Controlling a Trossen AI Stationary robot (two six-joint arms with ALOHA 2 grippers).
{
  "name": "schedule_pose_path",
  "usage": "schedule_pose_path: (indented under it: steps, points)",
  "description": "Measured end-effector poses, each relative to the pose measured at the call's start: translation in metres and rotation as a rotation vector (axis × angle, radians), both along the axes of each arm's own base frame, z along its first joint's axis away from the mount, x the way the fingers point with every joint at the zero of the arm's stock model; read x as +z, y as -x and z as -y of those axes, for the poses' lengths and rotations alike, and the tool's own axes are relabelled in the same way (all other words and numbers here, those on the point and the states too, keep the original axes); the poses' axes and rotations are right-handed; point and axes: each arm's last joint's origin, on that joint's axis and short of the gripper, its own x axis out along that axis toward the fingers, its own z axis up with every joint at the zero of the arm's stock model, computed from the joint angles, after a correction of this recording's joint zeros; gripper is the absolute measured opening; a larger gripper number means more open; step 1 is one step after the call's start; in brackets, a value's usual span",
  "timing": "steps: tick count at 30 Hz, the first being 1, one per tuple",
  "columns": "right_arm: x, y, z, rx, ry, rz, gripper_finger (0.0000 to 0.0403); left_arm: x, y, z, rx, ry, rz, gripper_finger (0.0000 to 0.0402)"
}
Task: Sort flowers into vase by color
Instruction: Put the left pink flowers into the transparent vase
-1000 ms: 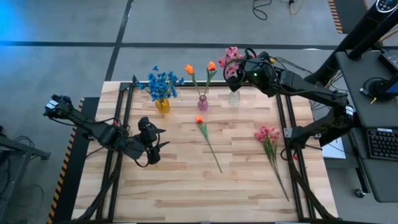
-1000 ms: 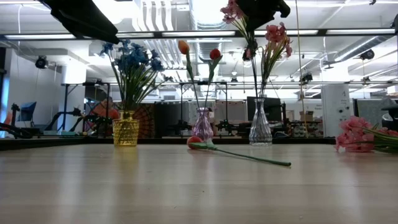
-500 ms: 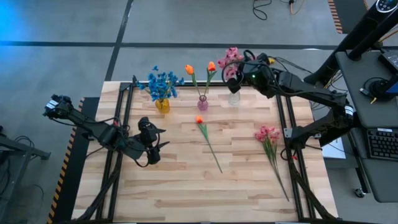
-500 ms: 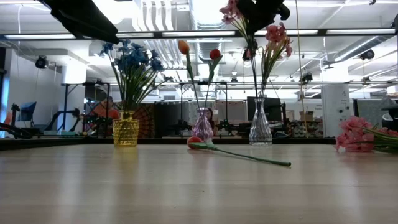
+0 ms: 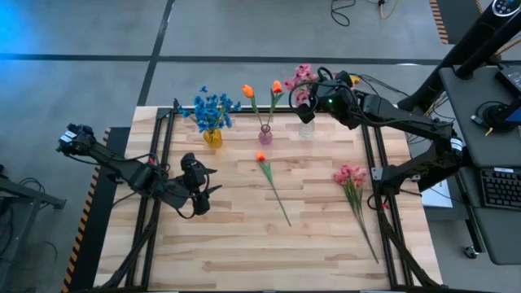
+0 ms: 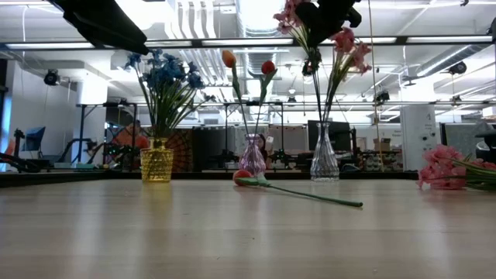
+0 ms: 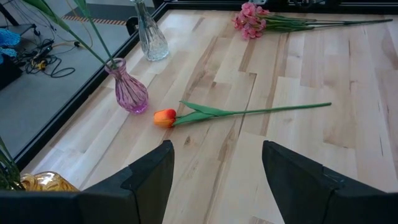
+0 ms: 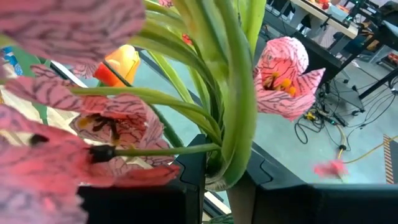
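Flowers are spread across the wooden table (image 5: pixel 244 236), some in vases along the far edge, some loose on the boards. The blue blooms (image 5: pixel 213 107) stand in the yellow vase (image 5: pixel 212 137), and two orange tulips (image 5: pixel 260 89) rise from the purple vase (image 5: pixel 265 134). Over at the clear vase (image 5: pixel 306 127), the right gripper (image 5: pixel 316 88) is up high above the neck, fingers clenched on the green stem of a pink spray (image 5: pixel 302 75); the right wrist view shows the stem (image 8: pixel 239 118) pinched tight between the dark fingers, pink blossoms crowding the lens. In the low view that spray hangs down with its stem in the vase's mouth. One orange tulip (image 5: pixel 271 185) lies loose in the middle of the table, bud pointing toward the purple vase, and another pink spray (image 5: pixel 356 195) lies on the right side. The left gripper (image 5: pixel 198 190) waits in the air near the table's left side, fingers spread wide and holding nothing.
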Motion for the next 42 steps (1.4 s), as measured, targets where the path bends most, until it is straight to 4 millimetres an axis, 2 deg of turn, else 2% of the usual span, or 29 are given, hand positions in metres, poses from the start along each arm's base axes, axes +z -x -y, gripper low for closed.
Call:
schedule_pose_path:
  steps: [29,42]
  points:
    - [-0.005,-0.001,0.0,0.0,-0.005,-0.014,0.0038,0.0,0.0,0.0,0.0,0.0,0.0,0.0225]
    - [-0.015,-0.001,0.0,0.0,-0.016,-0.043,0.0038,0.0,0.0,0.0,0.0,0.0,0.0,0.0225]
